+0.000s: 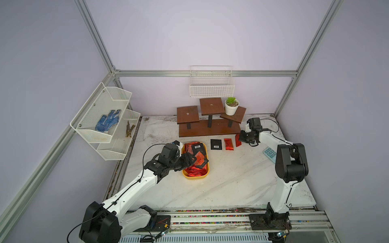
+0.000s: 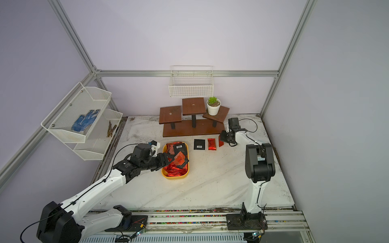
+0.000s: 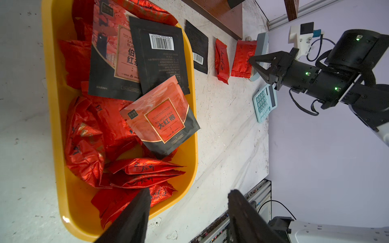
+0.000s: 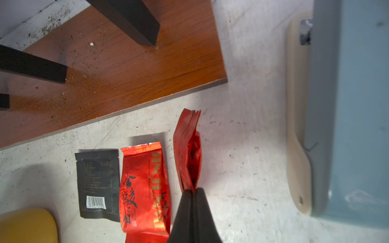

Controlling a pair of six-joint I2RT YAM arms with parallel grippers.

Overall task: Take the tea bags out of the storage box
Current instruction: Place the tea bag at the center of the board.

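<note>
Top views: storage box [image 1: 195, 177] sits left of centre on the worktop [image 1: 231, 185], heaped with tea bags [image 1: 194, 169]. A black sachet [image 1: 216, 144] and a red sachet [image 1: 229, 144] lie out beside it, near the wooden stand [image 1: 208, 128].
Left wrist: left jaws apart, empty, over one end of the box.
Right wrist: right jaws clamped on the end of a second red sachet [image 4: 188, 151], just beside the lying pair.

One yellow tray [image 1: 195, 177]; three flat square sachets [image 3: 160, 63] showing inside it, a fourth [image 1: 216, 144] on the bench [image 1: 231, 178]; two red foil packets [image 1: 228, 144] outside, those inside too crumpled to count; one calculator [image 1: 269, 153]; one potted plant [image 1: 231, 106].
</note>
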